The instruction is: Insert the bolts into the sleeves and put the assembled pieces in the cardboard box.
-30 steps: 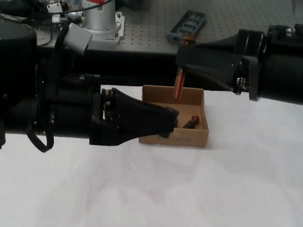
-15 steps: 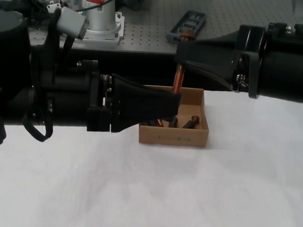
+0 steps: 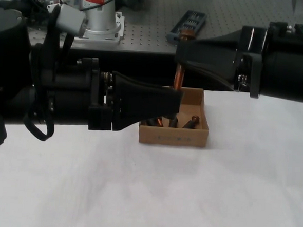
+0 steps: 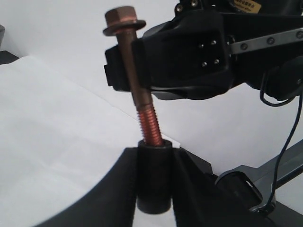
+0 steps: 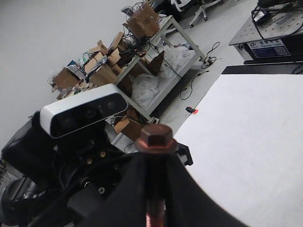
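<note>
No text, number or sign can be read for certain. A yellow label (image 4: 245,4) with dark print sits on the black housing of the right arm (image 4: 265,28), cut off by the frame edge and too small to make out. A white plate (image 5: 268,48) with lines of dark print is fixed to the side of a dark counter (image 5: 291,51) in the room behind; its characters are too small to tell. Faint dark marks run along the front wall of the cardboard box (image 3: 173,138), also illegible.
</note>
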You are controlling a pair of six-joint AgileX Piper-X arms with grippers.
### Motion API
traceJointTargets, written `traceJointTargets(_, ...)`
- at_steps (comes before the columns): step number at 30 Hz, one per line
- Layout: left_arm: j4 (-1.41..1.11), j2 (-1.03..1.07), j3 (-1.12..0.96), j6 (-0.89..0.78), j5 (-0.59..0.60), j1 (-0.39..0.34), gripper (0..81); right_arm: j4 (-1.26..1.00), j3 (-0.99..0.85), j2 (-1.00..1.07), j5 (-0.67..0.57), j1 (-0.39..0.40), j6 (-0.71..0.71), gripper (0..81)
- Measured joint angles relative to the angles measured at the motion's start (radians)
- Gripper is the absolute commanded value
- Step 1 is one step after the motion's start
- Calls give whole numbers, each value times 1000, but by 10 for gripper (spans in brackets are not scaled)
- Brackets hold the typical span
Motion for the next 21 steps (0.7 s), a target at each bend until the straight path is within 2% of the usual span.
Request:
traceJointTargets(5, 2, 0, 4, 0, 9, 0, 6, 34, -5, 0, 1, 28, -84, 16)
traceJointTargets(21, 20, 0, 11, -2, 37, 3, 6, 95, -10, -35, 88, 79, -162, 16)
